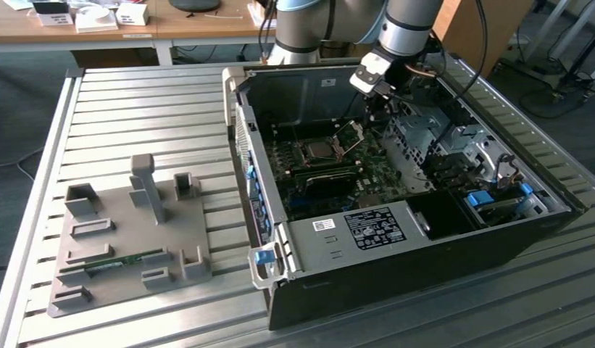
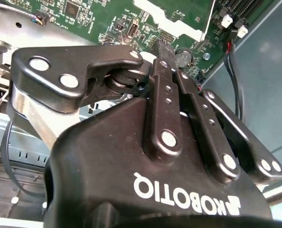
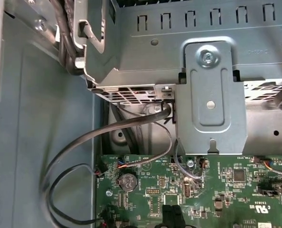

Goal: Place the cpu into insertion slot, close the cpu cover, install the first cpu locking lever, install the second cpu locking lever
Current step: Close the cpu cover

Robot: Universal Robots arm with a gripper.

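The open computer case (image 1: 394, 261) lies on a slatted metal table. On its green motherboard (image 1: 369, 170) sits the insertion slot (image 1: 302, 161), with the silvery square cpu (image 1: 319, 151) lying in it. The cpu cover (image 1: 352, 133) stands raised at the slot's right side. My gripper (image 1: 378, 101) hangs inside the case beyond the cover, toward the back wall, touching nothing I can see. In the second wrist view the gripper (image 2: 164, 51) has its fingers closed together over the board. In the first wrist view the dark fingertips (image 3: 168, 214) sit side by side above the board's edge.
A grey metal drive bracket (image 3: 212, 85) and loose black cables (image 3: 131, 137) crowd the case wall near the gripper, and a coin battery (image 3: 127, 180) sits on the board. On the exterior view's left, a grey fixture plate (image 1: 132, 232) with posts holds a memory stick (image 1: 114, 264).
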